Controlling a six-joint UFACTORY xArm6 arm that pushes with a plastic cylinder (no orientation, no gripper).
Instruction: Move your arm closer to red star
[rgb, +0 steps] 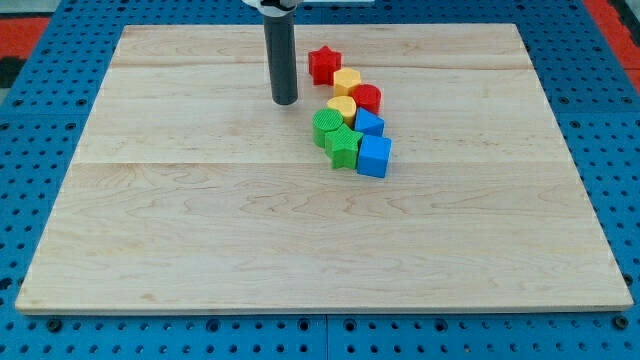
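No fingers on this rig, so nothing to report as open or closed; only a straight dark rod (283, 60) ending in my tip (285, 101), resting on the wooden tabletop (200, 220).

Red star (323, 65) sitting near the view's top, just right of centre, at the upper end of a curving chain of blocks. Below it, touching or nearly so: a yellow block (347, 82), then a red cylinder (367, 98), a second yellow block (341, 108), a green cylinder (326, 125), a green star (343, 146), a small blue block (369, 123) and a blue cube (375, 156) at the chain's lower end.

My tip standing to the view's left of the chain, near the red star but apart from it, slightly lower in the view (a clear strip of wood between the two).

Step in hand, judged from this: closing that remaining gap. Best done with a short slide toward the view's upper right, aimed at the star's left side. Worth keeping the path above the yellow blocks and green cylinder, since a line too low would nudge the chain. Slow final approach advised, stopping just beside the star rather than shoving it toward the tabletop's far edge. Task probably nearly complete already, given how near the two stand.
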